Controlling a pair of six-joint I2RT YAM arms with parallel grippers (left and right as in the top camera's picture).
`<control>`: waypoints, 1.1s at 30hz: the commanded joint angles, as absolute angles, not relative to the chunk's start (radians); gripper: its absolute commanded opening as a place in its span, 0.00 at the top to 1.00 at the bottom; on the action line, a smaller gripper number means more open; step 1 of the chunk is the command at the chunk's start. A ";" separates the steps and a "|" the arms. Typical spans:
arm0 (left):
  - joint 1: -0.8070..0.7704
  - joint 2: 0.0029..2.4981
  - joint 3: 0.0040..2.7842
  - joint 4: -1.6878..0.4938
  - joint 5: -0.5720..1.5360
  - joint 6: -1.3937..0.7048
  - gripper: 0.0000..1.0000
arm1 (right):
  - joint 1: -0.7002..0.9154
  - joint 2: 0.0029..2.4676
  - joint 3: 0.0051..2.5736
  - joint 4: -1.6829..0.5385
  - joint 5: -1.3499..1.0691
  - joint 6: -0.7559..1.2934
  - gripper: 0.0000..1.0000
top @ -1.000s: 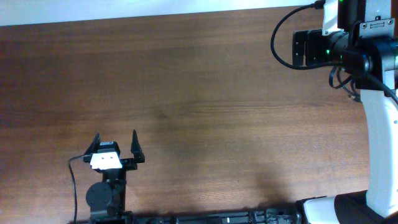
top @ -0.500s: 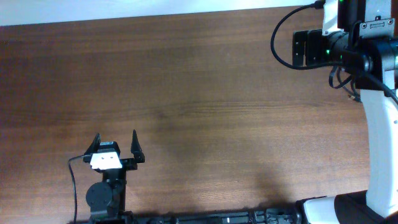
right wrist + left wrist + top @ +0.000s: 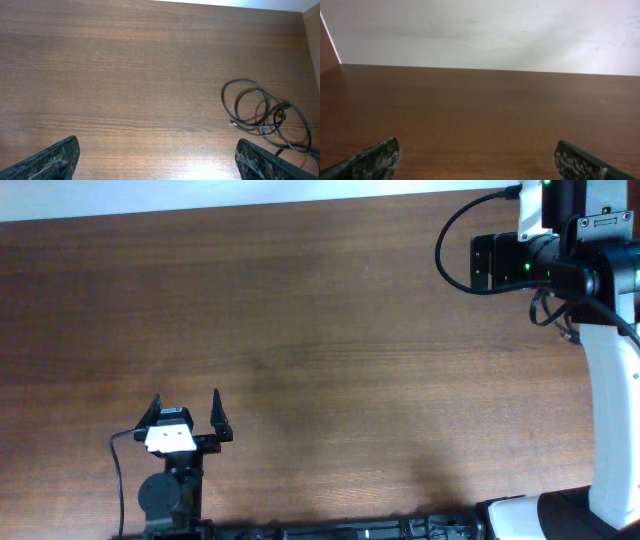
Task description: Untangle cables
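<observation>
The cables [image 3: 260, 112] are thin black cords lying in a few overlapping loops on the brown table, at the right of the right wrist view, with a small pale-tipped plug end at the lower left of the bundle. My right gripper [image 3: 157, 152] hangs high above the table and left of the bundle, open and empty. In the overhead view the right arm [image 3: 610, 370] covers most of the cables [image 3: 566, 332]; only a short bit shows beside it. My left gripper [image 3: 186, 415] sits low near the front left, far from the cables. Its jaws [image 3: 477, 152] are open with nothing between them.
The wooden table [image 3: 300, 330] runs to a pale wall along its far edge. Thick black wires [image 3: 450, 240] curve off the right arm at the top right. The left arm's base [image 3: 170, 495] stands at the front edge.
</observation>
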State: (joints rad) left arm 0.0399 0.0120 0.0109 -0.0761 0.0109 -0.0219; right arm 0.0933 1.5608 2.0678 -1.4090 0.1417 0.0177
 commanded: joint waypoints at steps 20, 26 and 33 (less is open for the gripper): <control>0.044 0.005 0.009 -0.084 0.001 -0.010 0.01 | 0.158 1.417 1.487 -1.004 -0.094 0.068 0.01; 0.044 0.005 0.009 -0.084 0.001 -0.010 0.01 | 0.158 1.330 1.162 -0.728 -0.098 0.068 0.01; 0.044 0.005 0.009 -0.084 0.001 -0.010 0.01 | 0.157 1.225 0.842 -0.374 -0.103 0.068 0.01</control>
State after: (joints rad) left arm 0.0399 0.0120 0.0109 -0.0780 0.0074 -0.0219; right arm 0.1516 1.2915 0.9413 -0.4614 -0.0898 0.0574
